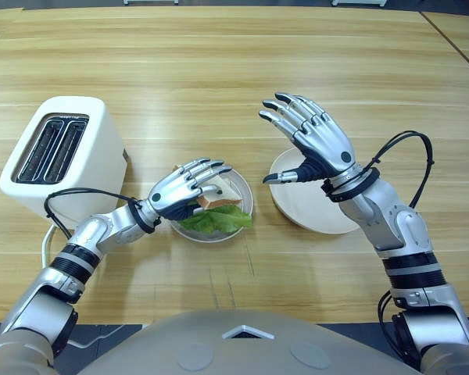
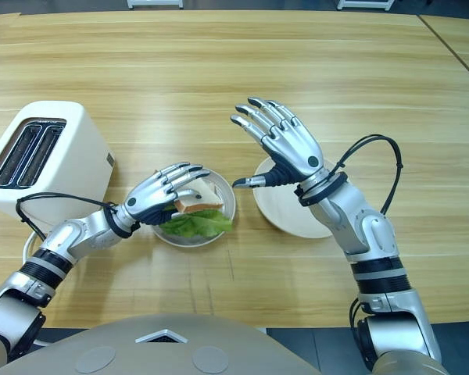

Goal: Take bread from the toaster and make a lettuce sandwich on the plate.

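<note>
The table (image 1: 219,62) extends well beyond the toaster (image 1: 86,133).

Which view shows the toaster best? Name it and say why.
The left eye view: the toaster sits whole inside the picture, with table showing on every side of it. The right eye view shows the same toaster from nearly the same angle, but the picture's left edge cuts off its left corner.

The small label (image 2: 110,159) on the toaster (image 2: 70,168) is unreadable.
</note>
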